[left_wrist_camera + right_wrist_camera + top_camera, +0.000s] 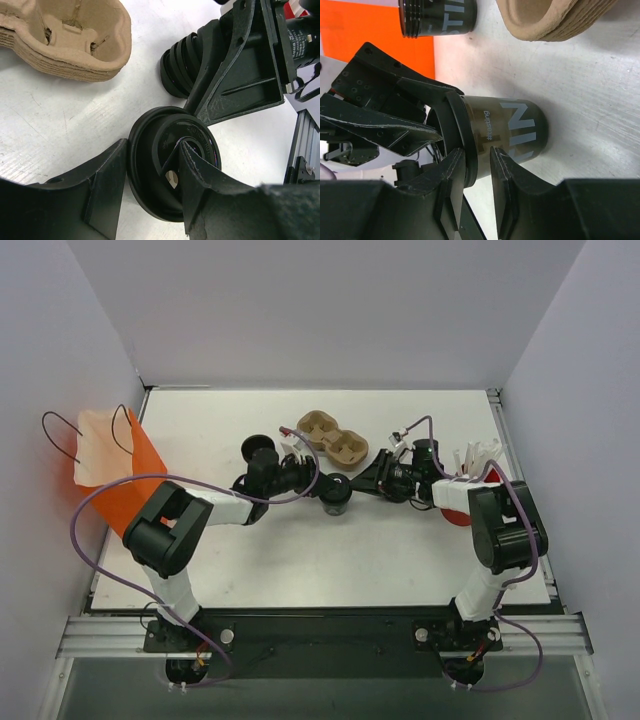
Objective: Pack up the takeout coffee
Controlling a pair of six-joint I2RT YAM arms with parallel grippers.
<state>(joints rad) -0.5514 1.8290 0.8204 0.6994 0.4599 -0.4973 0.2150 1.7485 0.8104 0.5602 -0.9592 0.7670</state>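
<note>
Left pincer point(152, 150) half open, grasping takeout coffee point(336, 490) by its lid: one finger outside the rim, the other on the lid top. Right pincer point(476, 156) shows a narrow gap with tips at the lid rim; cannot tell if pinching. Coffee upright mid counter point(300, 560), between both pincers. Count: 1 coffee cup, 1 black cup point(258, 448) stack, 1 lid stack point(181, 65), 1 carrier stack point(333, 437), 1 orange bag point(150, 470). Lid stack partly hidden behind right pincer
</note>
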